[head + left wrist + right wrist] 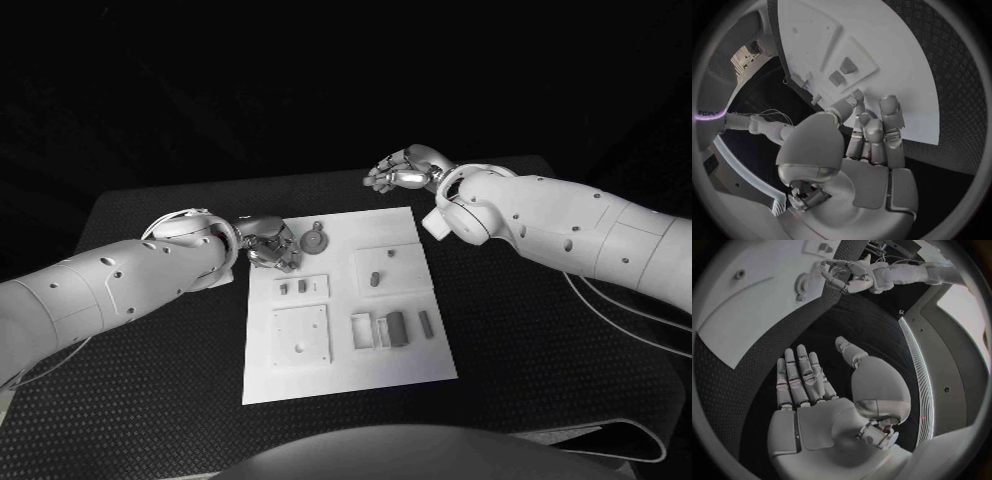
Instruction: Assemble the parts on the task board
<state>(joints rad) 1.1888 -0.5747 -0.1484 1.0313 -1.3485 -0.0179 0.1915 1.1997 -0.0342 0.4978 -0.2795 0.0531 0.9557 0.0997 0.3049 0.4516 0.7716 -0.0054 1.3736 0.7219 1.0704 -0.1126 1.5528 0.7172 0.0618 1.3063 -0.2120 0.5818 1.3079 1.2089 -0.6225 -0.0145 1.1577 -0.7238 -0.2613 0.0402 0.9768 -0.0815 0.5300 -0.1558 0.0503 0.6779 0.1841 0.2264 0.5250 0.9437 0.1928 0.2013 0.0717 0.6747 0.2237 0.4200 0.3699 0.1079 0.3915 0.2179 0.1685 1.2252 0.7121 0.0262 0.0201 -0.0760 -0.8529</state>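
Task board: the white plate [346, 300] lies in the middle of the head view on the black table [548, 330], its edges running roughly along those of the frame, slightly tilted.
Parts on board: a round gear-like piece [315, 240] sits near the board's upper left corner; a small dark peg [372, 279] stands on a raised square right of centre; a grey block [394, 327] and a slim bar [426, 322] lie lower right, both long axes pointing up the frame; a square plate [300, 333] lies lower left.
Left hand: the left hand [268, 243] rests at the board's upper left edge, just beside the gear; fingers curled in, and I cannot tell whether they hold anything.
Left wrist view: the fingers [873, 132] lie together over the board's edge, near two small pieces [842, 71].
Right hand: the right hand [407, 170] hovers past the board's top right corner, off the board.
Right wrist view: fingers [801, 375] loosely bent and close together, palm bare, over the table; the gear shows toothed here.
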